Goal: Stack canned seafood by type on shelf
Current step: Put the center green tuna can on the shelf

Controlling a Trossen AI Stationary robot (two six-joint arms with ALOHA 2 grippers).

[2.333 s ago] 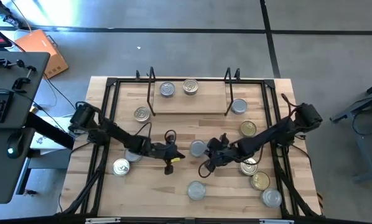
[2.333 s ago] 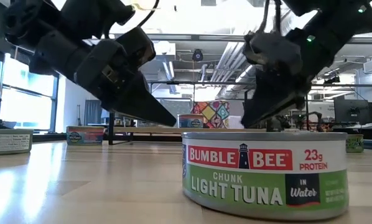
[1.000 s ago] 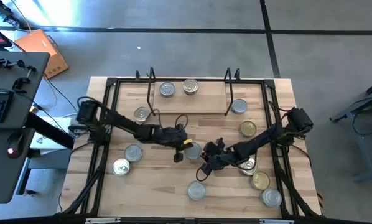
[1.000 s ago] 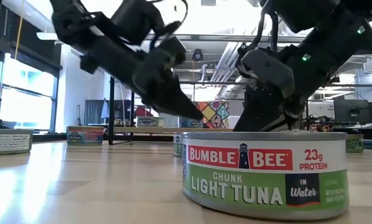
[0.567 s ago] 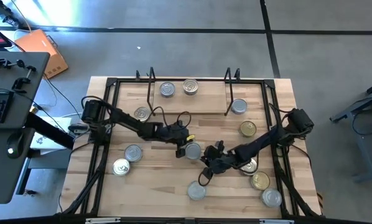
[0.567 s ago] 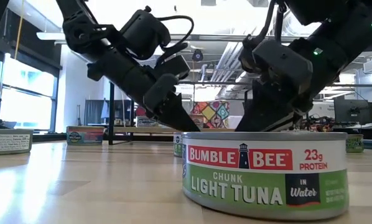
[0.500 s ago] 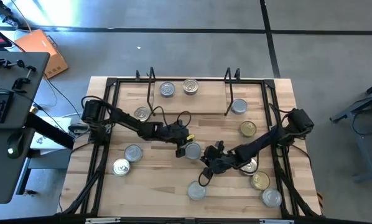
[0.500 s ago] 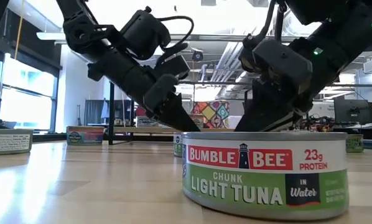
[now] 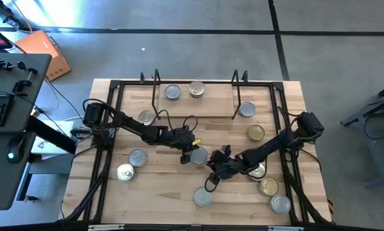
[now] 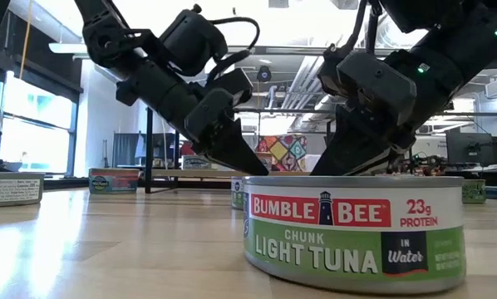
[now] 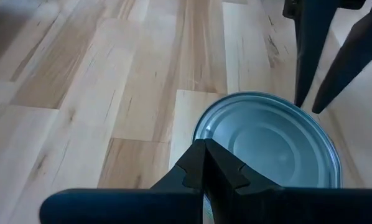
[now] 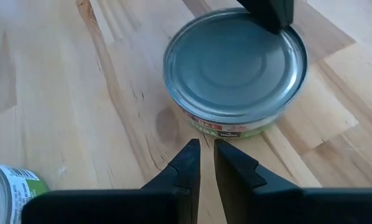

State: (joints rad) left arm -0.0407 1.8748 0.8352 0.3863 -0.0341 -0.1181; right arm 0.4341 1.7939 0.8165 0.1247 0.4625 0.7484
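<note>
A silver-topped tin of canned seafood (image 9: 199, 156) stands on the table's middle, its green label showing in the right wrist view (image 12: 234, 67). My left gripper (image 11: 204, 147) is shut, its tips at the tin's left rim. My right gripper (image 12: 206, 148), fingers all but together and holding nothing, points at the tin's opposite wall from the near right. Both show in the high view: left (image 9: 187, 156), right (image 9: 210, 164). The shelf (image 9: 195, 108) at the far edge carries two tins (image 9: 173, 92) (image 9: 196, 88). My left gripper sets its shut fingertips (image 11: 206, 149) against the tin's top rim (image 11: 198, 127) on the side toward the table's left, slanting down from that side. The tin stands flat on the table. My right gripper: I cannot tell whether its tips touch the tin's wall (image 12: 218, 129).
Loose tins stand around: left ones (image 9: 146, 117) (image 9: 137, 158) (image 9: 124, 172), right ones (image 9: 256, 133) (image 9: 267, 186) (image 9: 280, 204), one by the shelf's right upright (image 9: 246, 110). A tuna tin (image 10: 354, 228) sits near the front edge. A black frame (image 9: 112, 128) rims the table.
My left gripper has sunk a little and edged toward the silver-topped tin, staying shut. My right gripper has sunk a little and shifted toward the front.
</note>
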